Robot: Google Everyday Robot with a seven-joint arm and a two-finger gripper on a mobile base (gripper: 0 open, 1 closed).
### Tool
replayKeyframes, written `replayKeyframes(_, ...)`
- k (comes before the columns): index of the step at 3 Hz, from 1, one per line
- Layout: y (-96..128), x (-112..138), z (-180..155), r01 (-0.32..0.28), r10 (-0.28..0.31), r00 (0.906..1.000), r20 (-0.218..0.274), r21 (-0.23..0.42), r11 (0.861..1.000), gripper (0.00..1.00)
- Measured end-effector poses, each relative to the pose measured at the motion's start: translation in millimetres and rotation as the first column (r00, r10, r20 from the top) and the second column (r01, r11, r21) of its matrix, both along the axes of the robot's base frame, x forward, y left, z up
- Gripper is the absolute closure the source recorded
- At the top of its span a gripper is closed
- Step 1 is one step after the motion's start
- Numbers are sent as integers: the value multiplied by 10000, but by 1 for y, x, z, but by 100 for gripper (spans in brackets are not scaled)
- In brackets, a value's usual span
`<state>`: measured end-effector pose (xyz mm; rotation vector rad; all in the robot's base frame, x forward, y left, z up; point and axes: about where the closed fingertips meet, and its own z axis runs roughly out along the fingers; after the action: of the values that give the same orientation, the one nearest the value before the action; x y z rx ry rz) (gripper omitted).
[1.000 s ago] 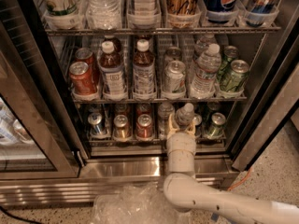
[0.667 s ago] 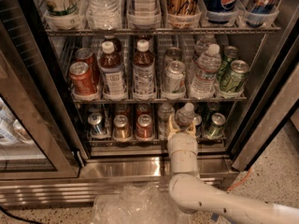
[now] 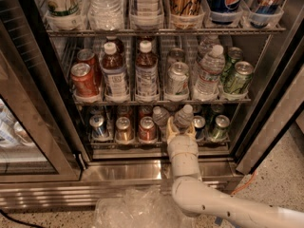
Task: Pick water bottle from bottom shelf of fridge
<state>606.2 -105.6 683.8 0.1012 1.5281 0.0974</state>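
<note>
The fridge (image 3: 268,122) stands open in front of me. My gripper (image 3: 181,128) reaches into the middle of the bottom shelf (image 3: 118,144). Its pale fingers (image 3: 171,127) are shut around the lower part of the water bottle (image 3: 183,116). The bottle is small, clear and ribbed with a pale cap, and it leans to the right at the front of its lane. A second small clear bottle (image 3: 160,116) stands just left of it and further back. My white arm (image 3: 183,165) comes up from the lower right and hides the base of the held bottle.
Cans flank the bottle on the bottom shelf: blue (image 3: 99,126), gold (image 3: 124,128), red (image 3: 147,128) and green (image 3: 219,127). The rack above (image 3: 156,99) holds brown bottles and cans close overhead. The open glass door (image 3: 28,127) is on the left. Crumpled plastic (image 3: 135,210) lies on the floor.
The gripper and the water bottle have shifted very slightly to the left. The second clear bottle has also shifted left.
</note>
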Motion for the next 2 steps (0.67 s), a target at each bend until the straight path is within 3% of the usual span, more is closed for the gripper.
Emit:
replayKeyframes(1,13,-25,0,-750,751,9968,-290,39,9972,100)
replayKeyframes(2,23,-72,3,-1362,1377,9879,-719,258,9904,100)
